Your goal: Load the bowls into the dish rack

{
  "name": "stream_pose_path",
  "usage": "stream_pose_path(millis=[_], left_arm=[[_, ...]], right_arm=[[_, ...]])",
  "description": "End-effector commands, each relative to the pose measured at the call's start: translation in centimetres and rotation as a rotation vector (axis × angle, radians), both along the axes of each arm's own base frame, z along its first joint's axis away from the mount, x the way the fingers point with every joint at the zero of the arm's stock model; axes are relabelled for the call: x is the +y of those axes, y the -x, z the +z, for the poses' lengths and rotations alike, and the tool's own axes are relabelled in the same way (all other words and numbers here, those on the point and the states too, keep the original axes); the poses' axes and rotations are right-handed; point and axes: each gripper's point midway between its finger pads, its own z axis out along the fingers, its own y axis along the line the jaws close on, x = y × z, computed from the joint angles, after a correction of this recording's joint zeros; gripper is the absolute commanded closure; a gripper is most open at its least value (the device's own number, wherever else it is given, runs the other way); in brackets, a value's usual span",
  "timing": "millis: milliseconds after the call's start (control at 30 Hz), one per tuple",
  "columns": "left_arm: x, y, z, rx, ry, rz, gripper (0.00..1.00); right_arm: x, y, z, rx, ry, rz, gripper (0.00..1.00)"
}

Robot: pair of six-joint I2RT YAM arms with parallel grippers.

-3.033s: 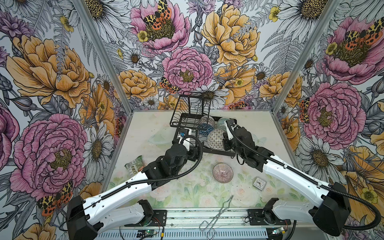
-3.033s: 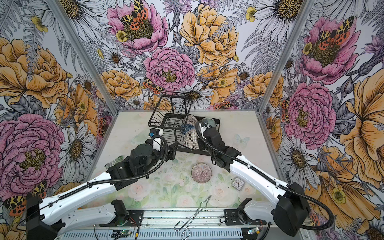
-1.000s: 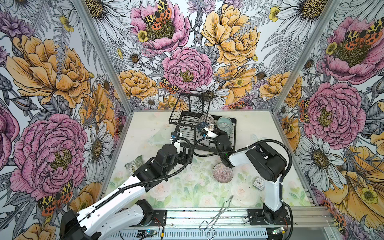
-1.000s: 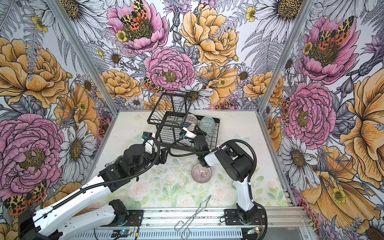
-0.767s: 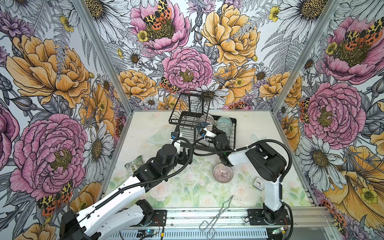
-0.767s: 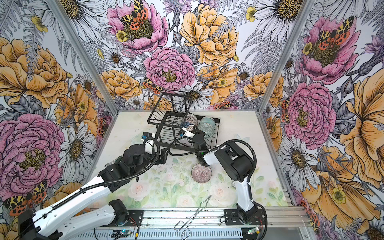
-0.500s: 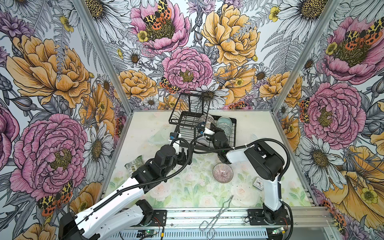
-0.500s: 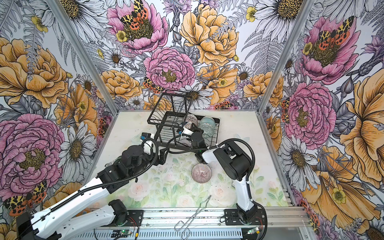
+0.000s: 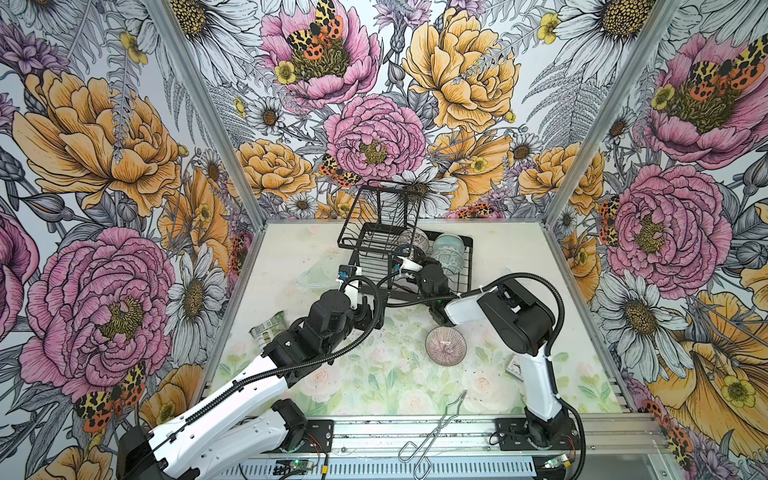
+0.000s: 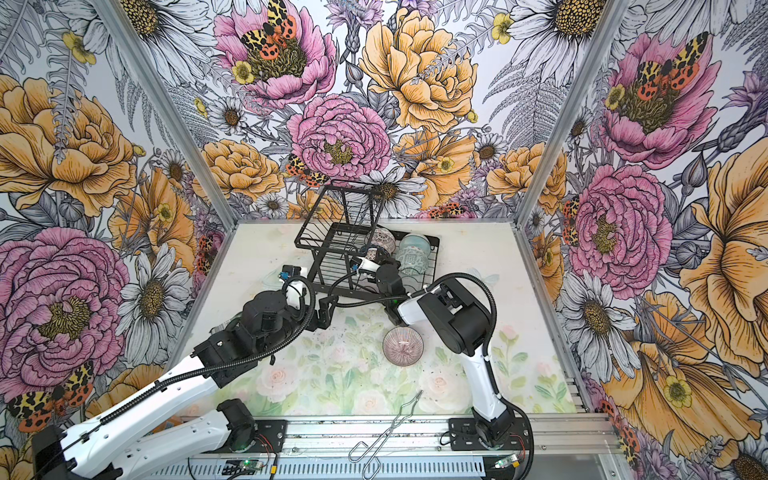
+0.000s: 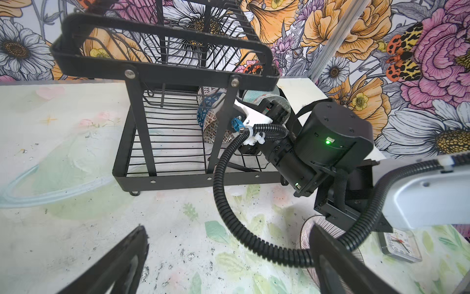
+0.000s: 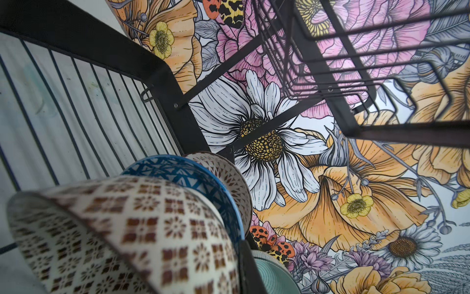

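Seating the lattice bowl (image 12: 132,229) beside the blue bowl (image 12: 188,173) inside the dish rack (image 11: 178,175) by the bench's (image 9: 365,386) back edge, with the right gripper (image 9: 400,261) clamped on its rim and the left gripper (image 11: 229,229) spread wide, empty, before the rack, probably calling next for release, then fetching the pinkish bowl (image 9: 445,345) mid-bench.

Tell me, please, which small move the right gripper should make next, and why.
Probably open the right gripper and let go. It seems shut on the lattice bowl, which already stands on edge on the rack floor, beside the blue bowl. The pink bowl lies on the table.
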Motion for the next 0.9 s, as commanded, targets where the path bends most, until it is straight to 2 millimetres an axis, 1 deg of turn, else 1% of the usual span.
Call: stream_pose_path(millis=[0,133,233,433,700,800,867], left_arm=[[0.4,0.1,-0.4,0.011,0.004,0.007,0.01],[0.3,0.0,-0.5,0.013,-0.002,0.005,0.01],[0.3,0.0,-0.5,0.014,-0.005,0.004,0.01],[0.3,0.0,-0.5,0.013,-0.005,0.002,0.01],[0.2,0.0,-0.4,0.013,0.0,-0.001,0.01],[0.3,0.1,-0.4,0.014,0.004,0.0,0.01],[0.3,0.2,-0.5,0.015,0.005,0.001,0.01]], right_arm=[[0.7,0.1,0.3,-0.019,-0.047,0.014,1.0],[0.9,1.0,-1.1,0.009,-0.03,0.032,1.0],[0.7,1.4,-1.7,0.028,-0.028,0.028,1.0],[0.2,2.3,-2.3,0.063,-0.03,0.014,0.99],[-0.6,3.5,-2.1,0.094,-0.035,0.015,0.82],[-0.8,3.7,-1.9,0.094,-0.029,0.014,0.78],[-0.9,3.8,-1.6,0.091,-0.031,0.012,0.73]])
